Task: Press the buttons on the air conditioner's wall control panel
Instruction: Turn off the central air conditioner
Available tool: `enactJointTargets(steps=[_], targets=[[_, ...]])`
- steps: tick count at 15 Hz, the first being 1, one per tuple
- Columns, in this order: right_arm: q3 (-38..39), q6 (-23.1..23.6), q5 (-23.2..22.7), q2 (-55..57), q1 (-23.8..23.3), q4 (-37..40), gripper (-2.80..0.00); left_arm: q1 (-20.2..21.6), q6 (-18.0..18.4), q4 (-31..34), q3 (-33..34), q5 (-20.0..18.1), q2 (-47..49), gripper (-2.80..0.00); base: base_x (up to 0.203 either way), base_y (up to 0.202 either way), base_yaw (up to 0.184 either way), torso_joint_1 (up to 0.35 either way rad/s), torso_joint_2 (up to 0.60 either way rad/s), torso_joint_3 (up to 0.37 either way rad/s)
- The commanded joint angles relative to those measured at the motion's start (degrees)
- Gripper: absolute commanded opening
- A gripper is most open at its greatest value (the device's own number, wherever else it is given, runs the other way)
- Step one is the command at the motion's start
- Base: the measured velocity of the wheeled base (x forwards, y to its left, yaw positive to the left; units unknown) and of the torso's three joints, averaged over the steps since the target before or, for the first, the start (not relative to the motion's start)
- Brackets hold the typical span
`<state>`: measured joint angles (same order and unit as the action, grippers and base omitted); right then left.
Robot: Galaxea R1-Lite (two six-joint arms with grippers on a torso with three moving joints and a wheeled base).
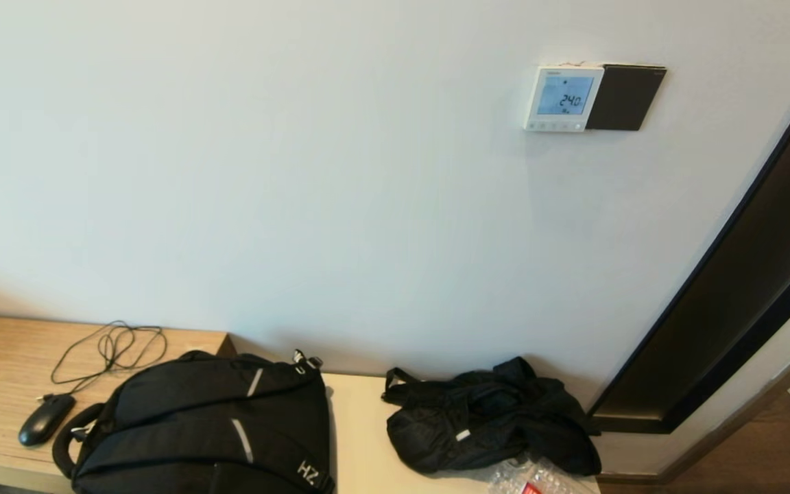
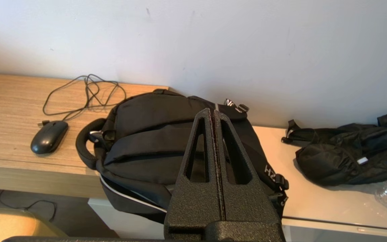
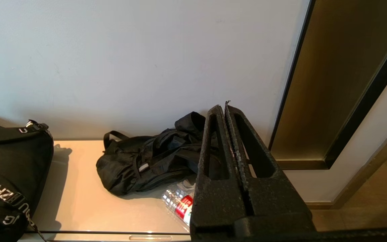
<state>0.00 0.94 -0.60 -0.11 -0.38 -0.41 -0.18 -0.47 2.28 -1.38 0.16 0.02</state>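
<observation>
Below wall control panel (image 1: 563,97): backpack (image 1: 210,429), mouse (image 1: 46,419)

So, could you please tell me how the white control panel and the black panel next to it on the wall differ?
The white control panel has a lit pale blue screen showing dark digits, while the black panel is plain and blank. The white control panel carries a row of small buttons along its bottom edge; the black panel shows none. The black panel sits on the right, and the white one's edge overlaps it. Both are roughly square, similar in size, and mounted side by side on the wall.
</observation>
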Motion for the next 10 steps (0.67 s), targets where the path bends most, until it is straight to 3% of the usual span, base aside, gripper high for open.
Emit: enactJointTargets(steps=[1, 10], targets=[[0.00, 0.03, -0.02, -0.07, 0.02, -0.02, -2.80, 0.01, 0.03, 0.01, 0.06, 0.02, -0.02, -2.80, 0.000, 0.000, 0.000, 0.000, 0.00, 0.000], [0.00, 0.20, -0.02, -0.07, -0.06, -0.11, -2.80, 0.01, -0.03, 0.01, 0.05, 0.02, -0.02, -2.80, 0.000, 0.000, 0.000, 0.000, 0.00, 0.000]])
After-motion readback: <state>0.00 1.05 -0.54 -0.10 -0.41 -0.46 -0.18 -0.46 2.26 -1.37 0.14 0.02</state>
